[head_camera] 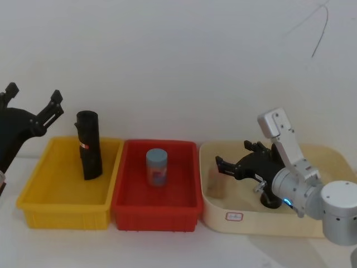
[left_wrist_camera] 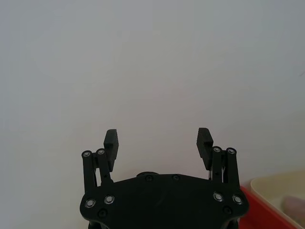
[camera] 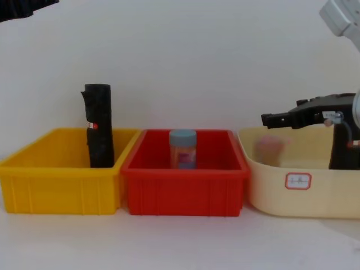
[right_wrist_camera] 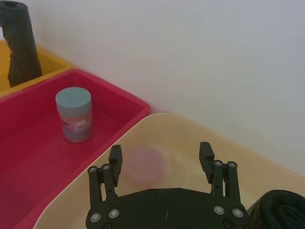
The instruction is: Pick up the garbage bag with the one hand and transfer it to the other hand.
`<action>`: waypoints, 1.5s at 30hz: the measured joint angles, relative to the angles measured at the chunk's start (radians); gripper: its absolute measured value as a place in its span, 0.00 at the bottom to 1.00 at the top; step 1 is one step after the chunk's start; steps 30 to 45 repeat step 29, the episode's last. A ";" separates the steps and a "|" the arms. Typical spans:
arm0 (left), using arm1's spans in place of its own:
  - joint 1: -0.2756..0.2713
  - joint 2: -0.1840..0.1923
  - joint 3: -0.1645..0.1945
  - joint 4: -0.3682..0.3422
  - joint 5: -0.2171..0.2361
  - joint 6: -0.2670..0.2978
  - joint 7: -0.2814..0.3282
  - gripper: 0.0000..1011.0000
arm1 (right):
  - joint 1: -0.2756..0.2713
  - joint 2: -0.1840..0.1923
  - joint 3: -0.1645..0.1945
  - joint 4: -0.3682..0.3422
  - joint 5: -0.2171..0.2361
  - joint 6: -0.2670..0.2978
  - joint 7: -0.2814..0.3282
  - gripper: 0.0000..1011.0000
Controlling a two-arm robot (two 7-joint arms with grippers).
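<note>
Your right gripper (head_camera: 234, 162) hangs low over the cream tub (head_camera: 217, 215), fingers wide apart with nothing between them, pointing toward the red bin (head_camera: 155, 209). Its silver arm comes in from the right side and bends down to it, with a small blue light near the wrist. A black roll (head_camera: 271, 200) stands in the cream tub just behind that gripper. Your left gripper (head_camera: 34, 103) is up high at the left edge, above the yellow bin (head_camera: 61, 209), fingers spread wide and holding nothing. The garbage bag (head_camera: 89, 145) stands up in the yellow bin, tilted a little, apart from both grippers. A blue can (head_camera: 157, 167) stands in the red bin.
</note>
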 joint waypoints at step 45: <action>0.000 0.000 0.000 0.000 0.000 0.000 0.000 0.99 | -0.112 0.015 0.057 -0.230 0.095 -0.031 0.059 0.99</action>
